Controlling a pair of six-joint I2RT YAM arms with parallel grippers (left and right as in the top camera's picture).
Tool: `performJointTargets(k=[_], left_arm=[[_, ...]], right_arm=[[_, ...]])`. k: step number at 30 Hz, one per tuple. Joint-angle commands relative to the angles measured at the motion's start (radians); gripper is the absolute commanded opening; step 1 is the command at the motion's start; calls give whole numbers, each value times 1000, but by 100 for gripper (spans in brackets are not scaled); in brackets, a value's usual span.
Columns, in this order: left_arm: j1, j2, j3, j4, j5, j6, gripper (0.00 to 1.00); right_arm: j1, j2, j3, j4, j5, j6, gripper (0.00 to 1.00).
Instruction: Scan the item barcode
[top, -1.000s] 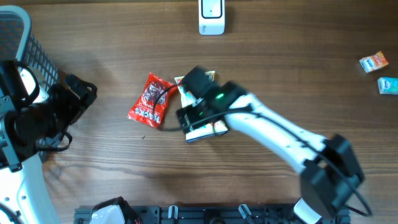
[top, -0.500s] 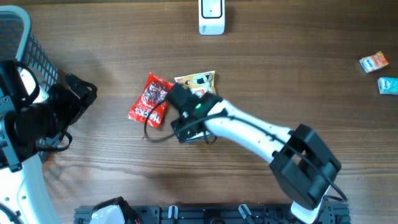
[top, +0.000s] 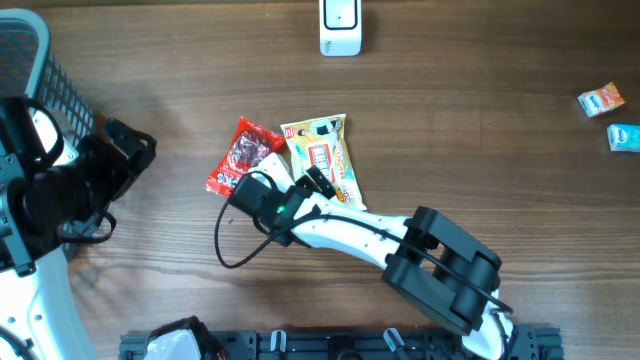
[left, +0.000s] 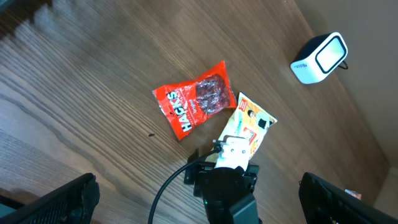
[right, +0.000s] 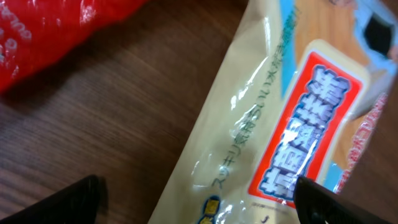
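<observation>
Yellow packet (right: 267, 124) fills your right wrist view; overhead and left wrist views show the arm (top: 350, 230) stretched beside it, right gripper (right: 202, 202) spread.

Prob. a robotics lab w/ a mock shop-checkout setup. Evidence: bare wood-grain table (top: 500, 90) w/ two robot arms over it, white right arm (top: 350, 232) and black-and-white left arm (top: 60, 190). Black rail (top: 330, 343) runs along near edge. Checkout gear: white barcode scanner (top: 340, 25) at far edge, plastic basket (top: 40, 70) at left. Retail goods laid out: red snack bag (top: 240, 155) touching yellow packet (top: 325, 150) mid-table, orange box (top: 601, 100) and blue box (top: 624, 137) far right.
</observation>
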Motion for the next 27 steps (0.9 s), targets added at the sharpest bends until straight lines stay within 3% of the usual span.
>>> performJointTargets(k=[1, 9, 11, 14, 16, 17, 22, 27], left_arm=[[6, 0, 4, 2, -6, 16, 100], [6, 0, 4, 2, -6, 16, 100], [6, 0, 4, 2, -6, 16, 100], [6, 0, 4, 2, -6, 16, 100], [6, 0, 4, 2, -6, 16, 100], [6, 0, 4, 2, -6, 16, 100], [6, 0, 4, 2, -6, 16, 100], [6, 0, 4, 2, -6, 16, 100]], right_arm=[[-42, 25, 17, 32, 125, -14, 99], [-214, 85, 17, 21, 70, -43, 100], [-238, 85, 17, 23, 39, -42, 93], [-261, 85, 17, 20, 26, -38, 30], [-266, 84, 18, 8, 26, -37, 8], [-266, 84, 18, 1, 26, -36, 4], [-266, 71, 66, -118, 13, 66, 4], [-269, -72, 176, -185, -344, 74, 5]])
